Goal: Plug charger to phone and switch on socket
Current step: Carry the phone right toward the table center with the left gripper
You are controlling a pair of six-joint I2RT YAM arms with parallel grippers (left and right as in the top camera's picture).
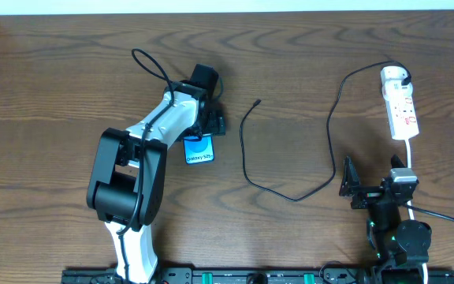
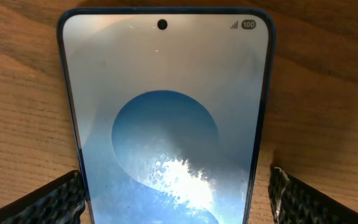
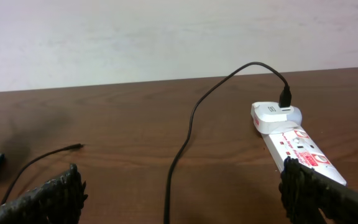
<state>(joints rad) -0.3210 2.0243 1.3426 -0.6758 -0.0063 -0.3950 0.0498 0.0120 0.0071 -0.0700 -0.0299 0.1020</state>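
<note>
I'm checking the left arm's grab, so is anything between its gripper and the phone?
Nothing visible does. The left gripper is open directly over the phone, one finger at each long edge, and nothing lies on the phone.

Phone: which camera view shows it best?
The left wrist view: the phone fills the frame, screen up, between the fingers of the open left gripper. Overhead shows only one end sticking out from under that gripper. The right wrist view shows no recognisable phone.
</note>
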